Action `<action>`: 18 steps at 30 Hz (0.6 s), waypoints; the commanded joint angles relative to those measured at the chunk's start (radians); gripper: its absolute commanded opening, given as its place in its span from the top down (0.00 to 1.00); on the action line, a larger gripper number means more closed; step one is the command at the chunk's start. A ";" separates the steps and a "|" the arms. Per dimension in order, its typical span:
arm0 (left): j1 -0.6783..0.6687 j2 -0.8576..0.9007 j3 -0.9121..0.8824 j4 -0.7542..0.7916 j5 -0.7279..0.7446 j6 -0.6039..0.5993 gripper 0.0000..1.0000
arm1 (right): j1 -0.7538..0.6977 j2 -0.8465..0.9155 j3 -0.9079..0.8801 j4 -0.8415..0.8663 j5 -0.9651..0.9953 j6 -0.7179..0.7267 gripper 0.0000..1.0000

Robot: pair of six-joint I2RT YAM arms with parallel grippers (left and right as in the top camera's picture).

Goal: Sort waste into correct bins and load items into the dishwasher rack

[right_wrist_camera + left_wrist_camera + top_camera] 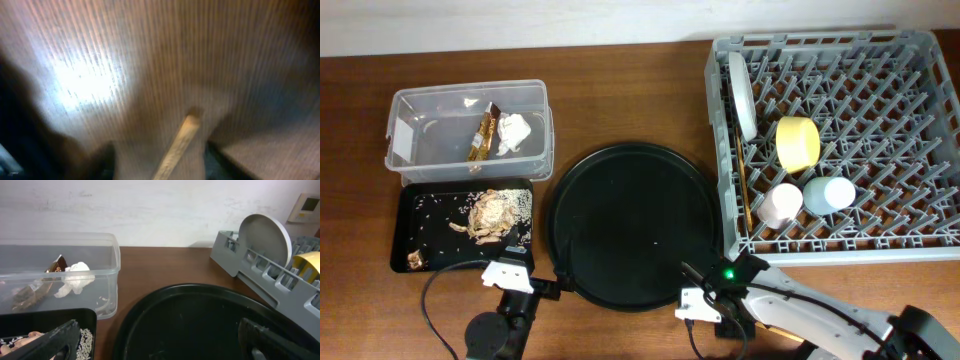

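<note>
Overhead: chopsticks [741, 175] lie inside the left wall of the dishwasher rack [820, 42]; likely light, stiff, best pinched mid-length. Left gripper [157, 332] gapes empty; right gripper [705, 303], nothing held yet.

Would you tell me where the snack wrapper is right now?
Overhead view, upper left: the snack wrapper lies inside the clear box, beside the white tissue.

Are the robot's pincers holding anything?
Left pincer: open, empty. Right pincer: its view is blurry. A wooden stick shows there, but it's not gripped yet.
</note>
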 commanded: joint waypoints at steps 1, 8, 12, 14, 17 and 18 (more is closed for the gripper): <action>-0.001 -0.004 -0.006 -0.002 0.007 0.013 0.01 | 0.004 0.107 -0.016 0.047 -0.021 0.040 0.82; -0.001 -0.004 -0.006 -0.002 0.007 0.013 0.01 | 0.004 0.067 0.011 -0.016 0.044 0.066 0.96; -0.001 -0.004 -0.006 -0.002 0.007 0.013 0.01 | 0.004 -0.116 0.192 -0.111 0.146 0.096 0.96; -0.001 -0.004 -0.006 -0.002 0.007 0.013 0.01 | 0.004 -0.150 0.301 -0.123 0.187 0.172 0.96; -0.001 -0.004 -0.006 -0.002 0.007 0.013 0.01 | -0.011 -0.146 0.509 -0.145 0.214 0.264 0.96; -0.001 -0.004 -0.006 -0.002 0.007 0.013 0.01 | -0.037 -0.138 0.578 -0.143 0.215 0.295 0.96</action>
